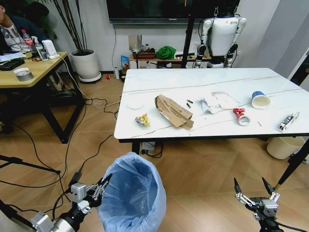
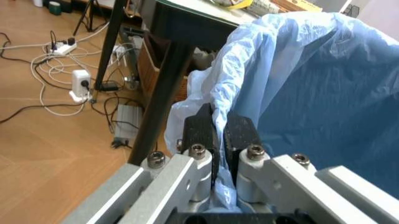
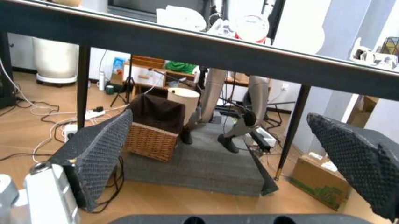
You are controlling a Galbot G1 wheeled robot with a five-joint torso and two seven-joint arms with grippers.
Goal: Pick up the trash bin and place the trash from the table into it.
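Observation:
The trash bin (image 1: 134,193), lined with a crinkled light-blue bag, stands on the floor close in front of me. My left gripper (image 1: 103,183) is at its left rim. In the left wrist view the left gripper (image 2: 218,128) is shut on the bag's rim (image 2: 293,88). My right gripper (image 1: 250,185) hangs open and holds nothing, low at the right, below the table edge (image 3: 187,44). On the white table (image 1: 207,79) lie flattened cardboard (image 1: 173,112), a yellow wrapper (image 1: 142,120), white papers (image 1: 216,102), a blue-white cup (image 1: 260,100), a red can (image 1: 243,119) and a silver tube (image 1: 288,122).
A wooden desk (image 1: 34,70) stands at the left, with cables (image 1: 91,145) across the floor. A cream bin (image 1: 285,146) sits under the table's right end beside a black table leg (image 1: 293,166). Behind the table are a plant pot (image 1: 87,64) and another robot (image 1: 222,36). A wicker basket (image 3: 153,137) sits under the table.

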